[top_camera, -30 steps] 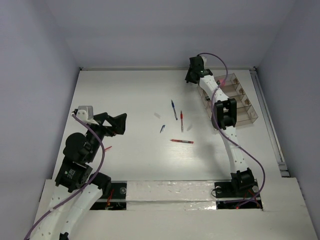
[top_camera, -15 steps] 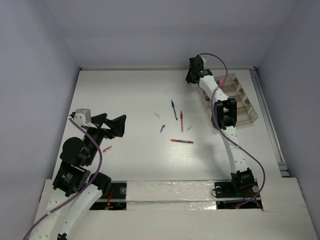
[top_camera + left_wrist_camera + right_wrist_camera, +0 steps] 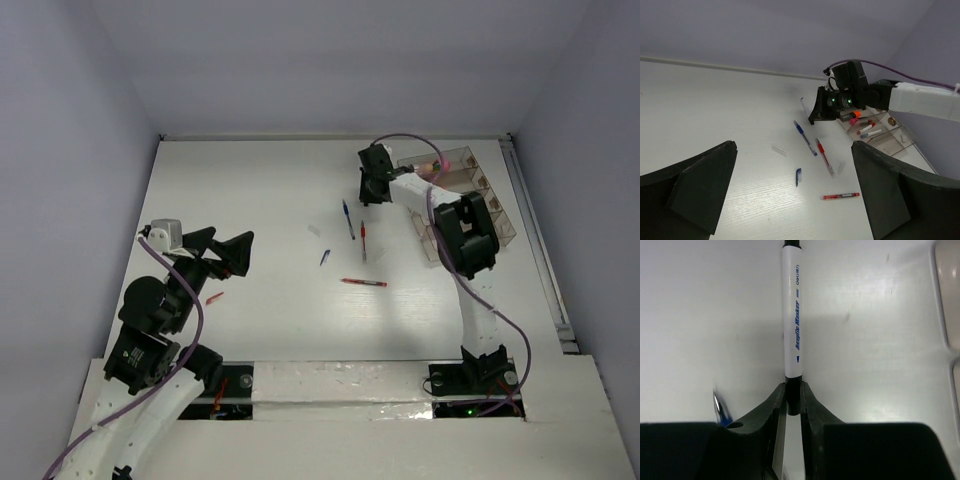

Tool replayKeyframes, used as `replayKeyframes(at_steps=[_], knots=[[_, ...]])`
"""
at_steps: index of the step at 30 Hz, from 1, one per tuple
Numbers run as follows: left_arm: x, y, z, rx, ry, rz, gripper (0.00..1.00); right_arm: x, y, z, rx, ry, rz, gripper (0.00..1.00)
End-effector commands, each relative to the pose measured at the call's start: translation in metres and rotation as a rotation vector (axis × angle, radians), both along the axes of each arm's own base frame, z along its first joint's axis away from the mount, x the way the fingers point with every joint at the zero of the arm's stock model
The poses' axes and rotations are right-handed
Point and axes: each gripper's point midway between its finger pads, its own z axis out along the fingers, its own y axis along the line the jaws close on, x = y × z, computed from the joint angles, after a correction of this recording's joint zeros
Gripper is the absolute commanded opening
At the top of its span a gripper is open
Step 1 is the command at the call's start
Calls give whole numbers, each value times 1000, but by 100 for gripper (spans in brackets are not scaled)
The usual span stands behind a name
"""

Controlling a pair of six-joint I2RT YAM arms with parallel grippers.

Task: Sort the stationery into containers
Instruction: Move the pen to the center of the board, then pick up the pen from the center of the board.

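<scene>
Found right gripper (image 3: 793,396) pinched on black end of white marker (image 3: 792,315), near blue pen (image 3: 805,138) and organiser (image 3: 500,226). Found left gripper (image 3: 229,250) spread wide, empty, well apart.

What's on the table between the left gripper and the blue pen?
The top view shows one small clear plastic piece lying between the left gripper and the blue pen, nearer the pen.

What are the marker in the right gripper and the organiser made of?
White marker: smooth, semi-gloss plastic by the look, with printed blue lettering and a black end. Organiser: clear hard plastic, possibly acrylic; its faintly tinted walls are see-through.
</scene>
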Motion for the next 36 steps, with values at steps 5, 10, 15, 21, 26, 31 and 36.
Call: replayKeyframes(at_steps=[5,10,15,21,26,31,36], knots=[[-5,-4,21,-20,-68,-34,99,-88,-37,2,-83,57,12,3],[-3,-7,18,-15,-60,-43,99,-98,-45,5,-109,54,26,18],[0,-7,15,-9,-46,-35,99,-88,-43,-3,-151,73,57,33],[3,-6,13,-6,-36,-26,99,-66,-47,0,-201,59,53,34],[4,-7,12,-1,-31,-28,99,-54,-42,-3,-190,71,79,30],[5,-5,11,0,-31,-18,99,-51,-41,-13,-182,95,91,14],[5,-5,11,1,-31,-22,99,-42,-43,5,-164,54,73,0]])
